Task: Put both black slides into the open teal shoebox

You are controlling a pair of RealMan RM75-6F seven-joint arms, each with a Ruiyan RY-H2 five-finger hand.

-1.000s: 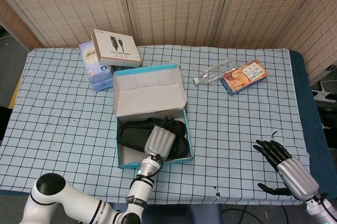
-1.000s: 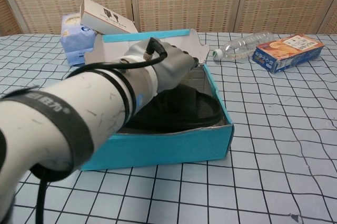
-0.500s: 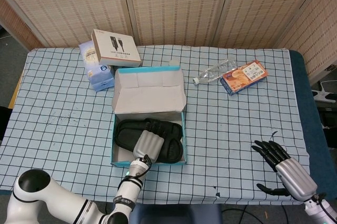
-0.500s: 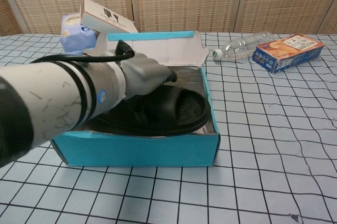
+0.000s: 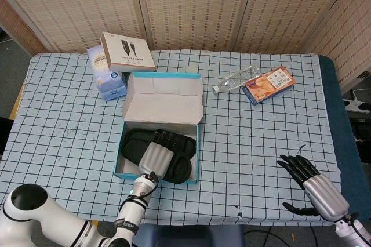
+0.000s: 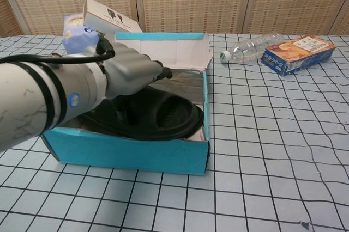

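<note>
Reaching into teal shoebox [image 5: 195, 155], left hand [image 5: 154, 155] over black slides [image 6: 163, 117], grip unclear; head view alone shows right hand [image 5: 310, 183], fingers spread, empty.

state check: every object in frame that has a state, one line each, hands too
teal shoebox: open, lid flap standing up at the back
black slides: both inside the shoebox
left hand: fingers down in the shoebox on the slides; grip not clear
right hand: open, fingers spread, holding nothing
plastic bottle: lying on its side, capped
orange box: lying flat, closed
</note>
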